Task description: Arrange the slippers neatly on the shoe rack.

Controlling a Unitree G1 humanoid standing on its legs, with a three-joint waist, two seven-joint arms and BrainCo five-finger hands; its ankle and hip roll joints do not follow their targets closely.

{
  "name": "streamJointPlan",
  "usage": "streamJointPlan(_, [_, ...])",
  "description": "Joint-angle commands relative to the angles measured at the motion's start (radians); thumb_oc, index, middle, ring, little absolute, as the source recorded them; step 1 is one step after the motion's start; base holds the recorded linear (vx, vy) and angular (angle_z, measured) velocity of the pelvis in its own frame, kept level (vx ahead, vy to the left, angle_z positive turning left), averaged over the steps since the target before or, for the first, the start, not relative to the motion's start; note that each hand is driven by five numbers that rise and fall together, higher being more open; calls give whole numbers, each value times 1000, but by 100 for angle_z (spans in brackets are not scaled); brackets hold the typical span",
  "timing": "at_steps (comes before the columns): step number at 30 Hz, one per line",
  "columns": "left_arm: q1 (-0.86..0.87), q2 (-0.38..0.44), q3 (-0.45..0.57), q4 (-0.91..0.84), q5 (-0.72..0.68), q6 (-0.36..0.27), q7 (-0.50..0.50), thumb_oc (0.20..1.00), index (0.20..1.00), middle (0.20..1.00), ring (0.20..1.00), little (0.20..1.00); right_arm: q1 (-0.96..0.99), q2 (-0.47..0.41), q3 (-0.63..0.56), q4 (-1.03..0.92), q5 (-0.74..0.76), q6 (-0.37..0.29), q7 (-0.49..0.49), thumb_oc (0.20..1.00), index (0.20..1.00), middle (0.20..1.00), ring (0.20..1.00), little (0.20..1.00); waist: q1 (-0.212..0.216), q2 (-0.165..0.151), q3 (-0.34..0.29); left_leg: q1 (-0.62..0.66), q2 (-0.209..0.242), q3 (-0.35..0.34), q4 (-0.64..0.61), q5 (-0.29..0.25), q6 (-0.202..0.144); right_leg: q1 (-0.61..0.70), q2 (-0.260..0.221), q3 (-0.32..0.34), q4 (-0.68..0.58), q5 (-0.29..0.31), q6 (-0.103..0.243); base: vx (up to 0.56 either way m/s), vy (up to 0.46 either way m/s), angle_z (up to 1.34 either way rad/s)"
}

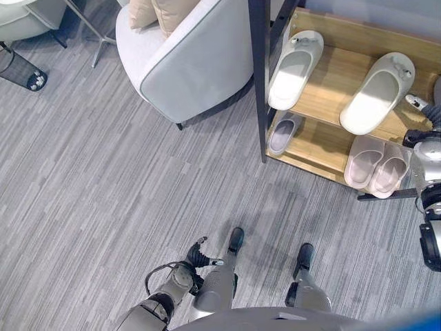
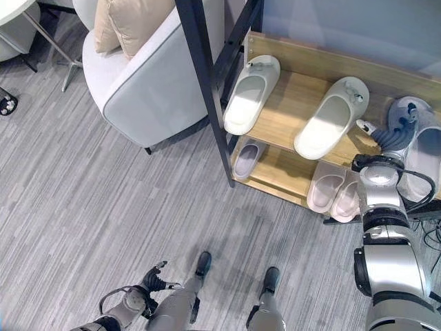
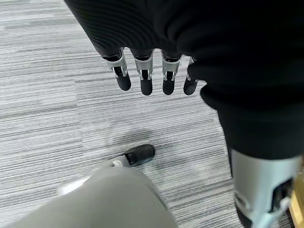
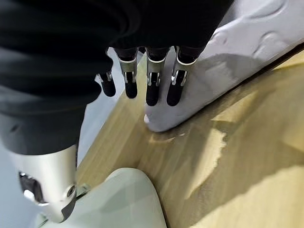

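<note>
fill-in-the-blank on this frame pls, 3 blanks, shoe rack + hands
1. The pink slipper pair sits on the ______ shelf of the shoe rack.
2. The right hand hangs above a grey slipper, its fingers ______.
3. The left hand hangs over the ______, holding nothing.

Missing words: lower; straight; floor

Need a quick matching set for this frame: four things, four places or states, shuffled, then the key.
1. white slippers
2. pink slippers
3. left robot hand
4. grey slipper

A. lower shelf, side by side
B. low over the floor, fingers straight
C. top shelf, set apart from each other
D. top shelf, beside the right robot hand

Pairs: 1-C, 2-A, 3-B, 4-D
</note>
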Motion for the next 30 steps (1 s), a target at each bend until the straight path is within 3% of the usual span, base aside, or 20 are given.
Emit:
streamJointPlan(1, [-2,-32,-67,66,-32,2,19,1000,1000,1000,1000,1000,-38,-55,57,-42,0,-16,3,1000,1000,1000,1000,1000,22,-10,-25,-57,-51,17,-5,12,-30,33,-6,-20,6,-26,50,0,0,0])
streamJointPlan(15, [-12,-23,-70,30,-61,-3,29,1000,1000,1000,1000,1000,-109,-58,106,-39,-51,12,-13,1000,1000,1000,1000,1000,41,-27,4,-80,-61,-23,-5,17,-38,40,-11,-73,6,-33,52,-5,4,10])
streamJointPlan(16, [-9,-20,-69,30,-65,-4,33,1000,1000,1000,1000,1000,-137,-55,123,-24,-64,21,-23,209,209,209,209,209,43,-31,5,-84,-62,-25,-5,18,-38,37,-11,-74,6,-32,52,-3,-2,5])
streamJointPlan(19, [-8,-15,-70,27,-68,-3,40,1000,1000,1000,1000,1000,-204,-63,203,62,-152,68,-32,200,200,200,200,200,52,-39,11,-93,-61,-25,-5,22,-41,32,-11,-78,6,-30,53,0,3,1])
streamJointPlan(30, [-15,-19,-71,18,-91,-2,54,1000,1000,1000,1000,1000,-197,-56,229,49,-184,80,-51,200,200,200,200,200,40,-48,18,-100,-63,-26,-5,23,-39,27,-10,-78,6,-28,53,0,0,0])
